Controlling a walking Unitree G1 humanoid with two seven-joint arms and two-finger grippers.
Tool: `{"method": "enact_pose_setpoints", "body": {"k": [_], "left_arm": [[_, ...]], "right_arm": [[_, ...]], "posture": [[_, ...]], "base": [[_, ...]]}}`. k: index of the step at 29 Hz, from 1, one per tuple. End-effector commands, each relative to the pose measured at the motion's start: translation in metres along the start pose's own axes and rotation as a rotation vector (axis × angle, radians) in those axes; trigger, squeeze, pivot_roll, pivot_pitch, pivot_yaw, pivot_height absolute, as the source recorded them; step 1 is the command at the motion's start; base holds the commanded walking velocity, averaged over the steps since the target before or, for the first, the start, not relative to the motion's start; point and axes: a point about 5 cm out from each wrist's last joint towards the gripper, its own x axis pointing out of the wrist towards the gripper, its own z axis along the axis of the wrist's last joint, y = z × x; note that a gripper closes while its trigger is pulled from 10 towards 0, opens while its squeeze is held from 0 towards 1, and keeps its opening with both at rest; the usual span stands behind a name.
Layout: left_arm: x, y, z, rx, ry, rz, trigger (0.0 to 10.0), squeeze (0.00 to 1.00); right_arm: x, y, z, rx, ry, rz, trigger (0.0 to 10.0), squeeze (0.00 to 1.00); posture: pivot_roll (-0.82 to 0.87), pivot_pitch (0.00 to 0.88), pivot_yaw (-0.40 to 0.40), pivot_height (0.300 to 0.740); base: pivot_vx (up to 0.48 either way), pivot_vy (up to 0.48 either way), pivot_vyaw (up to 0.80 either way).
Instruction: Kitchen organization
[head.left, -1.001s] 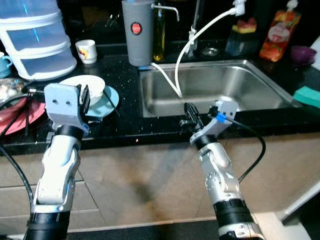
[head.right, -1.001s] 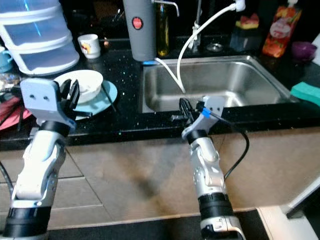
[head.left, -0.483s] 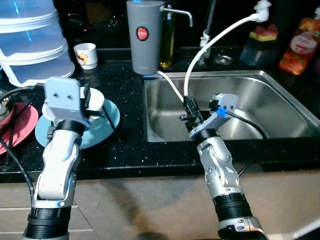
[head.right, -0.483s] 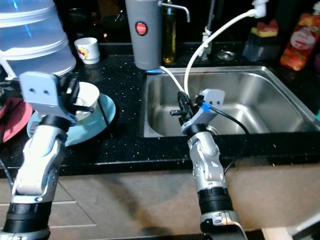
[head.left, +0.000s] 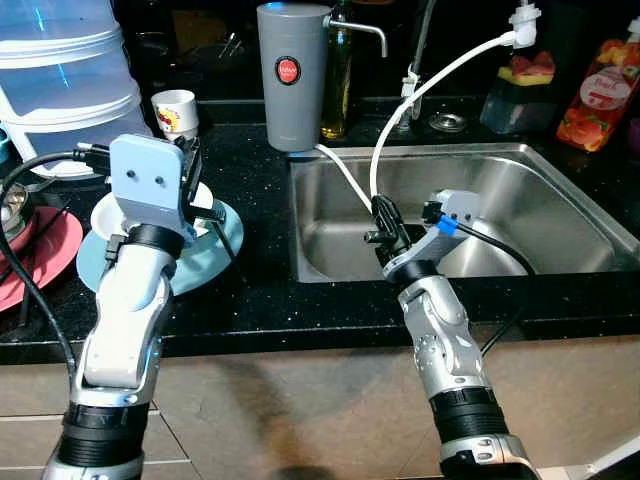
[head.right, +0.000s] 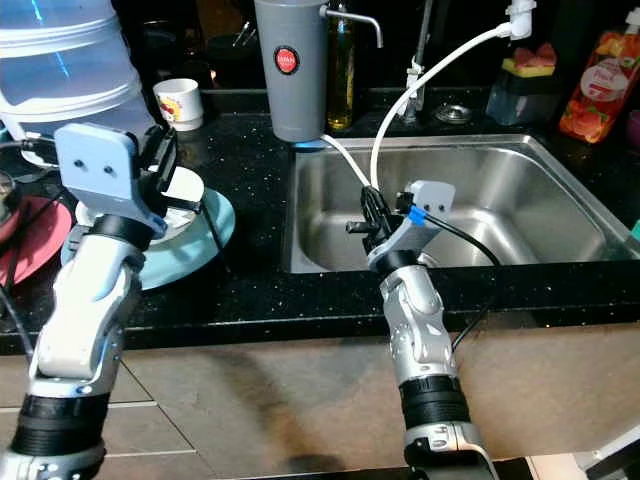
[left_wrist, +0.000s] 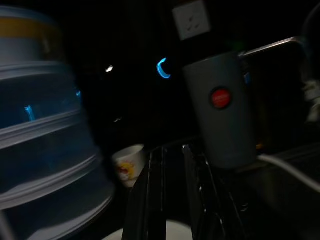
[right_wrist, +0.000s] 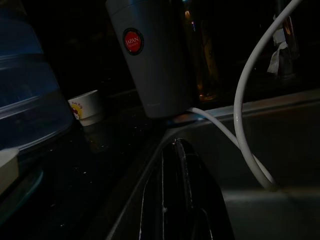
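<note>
From the head, the shiny steel sink sits in a black speckled counter. The right gripper hangs over the sink's near edge, fingers pressed together. Left of the sink, the left gripper hovers above a white bowl on a round blue plate.

In the left wrist view, its fingers stand a little apart, holding nothing.

In the right wrist view, a smooth grey jug stands behind the sink.

Black counter bears blue plate, cup.

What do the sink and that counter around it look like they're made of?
The sink looks like brushed stainless steel: silvery grey, with soft, streaky reflections on its walls. The counter looks like polished black stone, possibly granite or a composite: glossy, dark, scattered with tiny pale specks.
</note>
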Motion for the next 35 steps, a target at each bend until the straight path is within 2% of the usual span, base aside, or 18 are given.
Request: {"method": "enact_pose_setpoints", "body": {"k": [1, 6, 7, 9, 18, 21, 35], "left_arm": [[0.003, 0.015, 0.002, 0.059, 0.054, 0.090, 10.0, 0.00], [0.005, 0.036, 0.004, 0.082, 0.096, 0.166, 10.0, 0.00], [0.005, 0.036, 0.004, 0.082, 0.096, 0.166, 10.0, 0.00], [0.006, 0.041, 0.008, 0.024, 0.107, 0.177, 10.0, 0.00], [0.004, 0.028, 0.020, 0.025, 0.073, 0.092, 10.0, 0.00], [0.004, 0.022, 0.020, -0.009, 0.076, 0.060, 10.0, 0.00], [0.006, 0.016, 0.022, -0.015, 0.072, 0.020, 10.0, 0.00]], "right_arm": [[-0.002, -0.002, -0.003, 0.021, 0.020, -0.003, 10.0, 0.00], [-0.001, -0.002, -0.002, 0.021, 0.022, 0.015, 10.0, 0.00], [-0.001, -0.002, -0.002, 0.021, 0.022, 0.015, 10.0, 0.00], [0.000, -0.001, -0.001, 0.026, 0.026, 0.029, 10.0, 0.00], [0.003, 0.002, -0.001, 0.056, 0.031, 0.052, 10.0, 0.00], [0.003, 0.003, -0.001, 0.061, 0.032, 0.054, 10.0, 0.00], [0.003, 0.002, -0.004, 0.062, 0.042, 0.055, 10.0, 0.00]], "posture": [[0.15, 0.090, 0.038, 0.740], [0.15, 0.089, 0.033, 0.740], [0.15, 0.089, 0.033, 0.740], [0.15, 0.089, 0.028, 0.740], [0.16, 0.087, 0.022, 0.740], [0.15, 0.088, 0.023, 0.740], [0.15, 0.081, 0.029, 0.740]], "base": [[0.000, 0.000, 0.00], [0.000, 0.000, 0.00], [0.000, 0.000, 0.00], [0.000, 0.000, 0.00], [0.000, 0.000, 0.00], [0.000, 0.000, 0.00], [0.000, 0.000, 0.00]]}}
